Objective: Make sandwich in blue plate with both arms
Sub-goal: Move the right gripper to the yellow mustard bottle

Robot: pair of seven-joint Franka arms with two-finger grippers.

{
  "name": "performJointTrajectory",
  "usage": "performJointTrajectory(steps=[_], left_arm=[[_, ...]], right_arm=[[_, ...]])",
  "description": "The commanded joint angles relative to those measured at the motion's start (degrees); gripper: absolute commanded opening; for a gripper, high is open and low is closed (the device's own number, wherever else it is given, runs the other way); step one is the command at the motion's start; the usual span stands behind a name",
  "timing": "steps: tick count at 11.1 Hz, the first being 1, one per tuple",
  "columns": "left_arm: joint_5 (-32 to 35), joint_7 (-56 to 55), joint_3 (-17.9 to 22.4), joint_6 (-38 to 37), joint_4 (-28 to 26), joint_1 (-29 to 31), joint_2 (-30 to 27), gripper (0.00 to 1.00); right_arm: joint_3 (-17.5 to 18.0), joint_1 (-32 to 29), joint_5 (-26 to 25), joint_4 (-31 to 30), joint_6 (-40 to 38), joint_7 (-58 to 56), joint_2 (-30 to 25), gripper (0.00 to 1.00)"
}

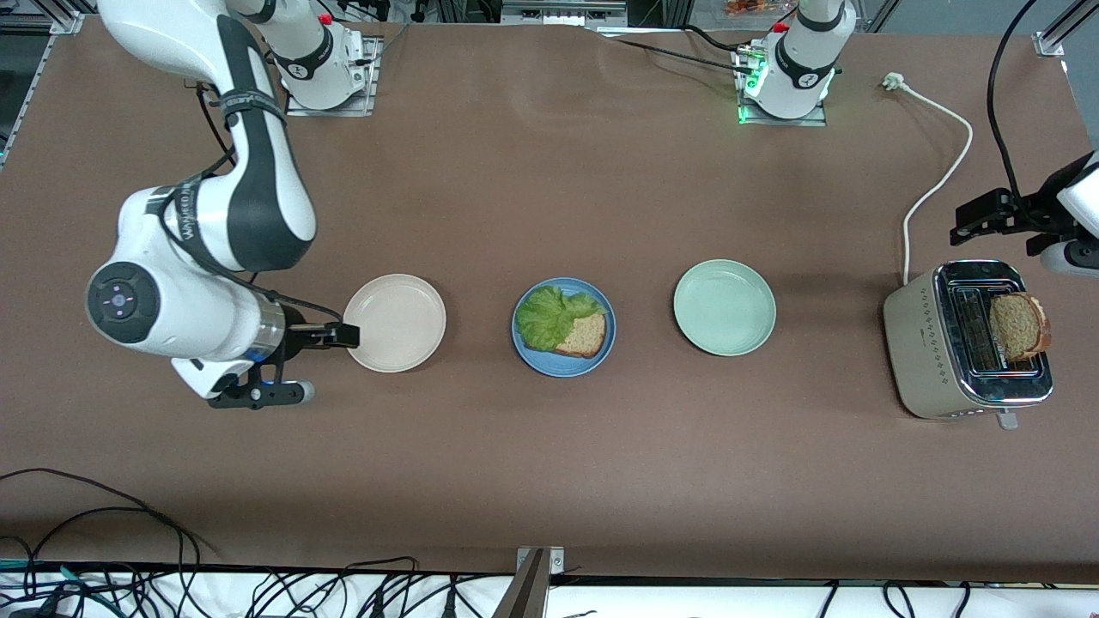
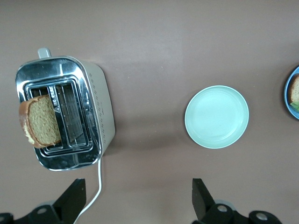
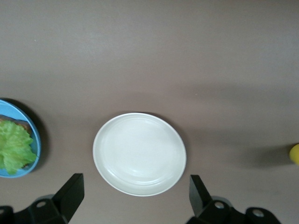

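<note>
With bottom slice (image 1: pixel 584 335) and lettuce (image 1: pixel 549 313) already on blue plate (image 1: pixel 562 367) at mid-bench; top slice (image 1: pixel 1018 325) still in toaster (image 1: pixel 936 360); left pincer (image 2: pixel 135 200) released above toaster; right pincer (image 3: pixel 133 198) released over cream plate (image 1: pixel 395 323), moving; next, probably lower right, clamp yellow bottle.

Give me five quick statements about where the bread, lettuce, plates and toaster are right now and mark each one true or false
1. The blue plate holds a bread slice with a lettuce leaf on it. True.
2. A second bread slice lies on the mint-green plate. False: it stands in the toaster; that plate holds nothing.
3. The cream-white plate holds nothing. True.
4. The left tool grips the toaster slice. False: it is open above the table, holding nothing.
5. The toaster stands toward the right arm's end of the table. False: it is at the left arm's end.
</note>
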Motion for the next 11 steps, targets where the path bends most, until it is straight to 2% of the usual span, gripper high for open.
performJointTrajectory(steps=[1, 3, 6, 11], left_arm=[[-0.1, -4.0, -2.1, -2.6, -1.2, 0.3, -2.1, 1.0], [-0.1, -4.2, -2.1, -2.8, -3.1, 0.4, -3.6, 1.0], [-0.1, -4.3, -2.2, -2.9, -4.6, 0.4, -4.5, 1.0], [-0.1, -4.3, -2.1, -2.8, -4.4, 0.3, -4.4, 1.0]], right_arm=[[3.3, -7.1, -2.2, -3.7, -1.8, -12.0, -4.0, 1.0], [4.0, -11.7, -3.7, -4.2, -4.3, -22.3, -5.7, 1.0], [4.0, -14.3, -5.8, -4.4, -6.5, -32.7, -7.3, 1.0], [4.4, -22.9, -5.8, -8.5, -9.1, -65.1, -10.9, 1.0]])
